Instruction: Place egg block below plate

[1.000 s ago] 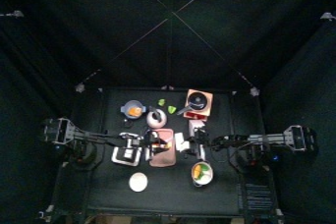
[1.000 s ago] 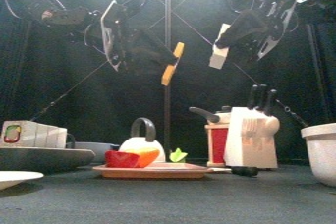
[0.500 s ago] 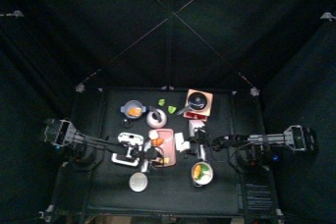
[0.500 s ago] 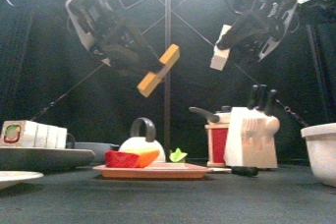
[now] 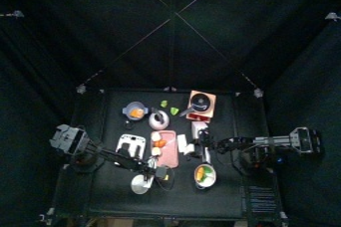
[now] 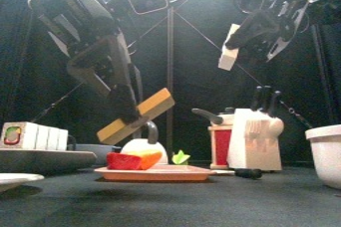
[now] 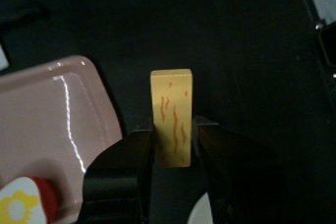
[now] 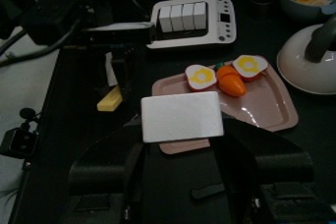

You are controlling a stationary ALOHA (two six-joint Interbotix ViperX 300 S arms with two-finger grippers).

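The white plate [image 5: 139,184], a plain round dish, lies near the table's front, left of the middle; in the front view the white plate [image 6: 14,181] shows low at the left edge. The pink plate [image 5: 166,151] sits at the table's centre, and its rim [image 7: 53,100] shows in the left wrist view. My left gripper [image 7: 174,130] is shut on a yellow wooden block [image 6: 136,117], tilted and low above the table, just right of the white plate in the top view. My right gripper [image 8: 184,135] is shut on a white block [image 6: 229,50], held high.
On the pink plate [image 8: 262,105] lie a fried-egg piece [image 8: 199,74], an orange piece and a halved egg. A kitchen scale, a knife block [image 6: 253,136], a white bowl [image 6: 326,156] and a bowl with yellow contents [image 5: 204,176] stand around it.
My left arm has swung down and toward the table's front with the yellow block, from high up to just above the table. The right arm has stayed put.
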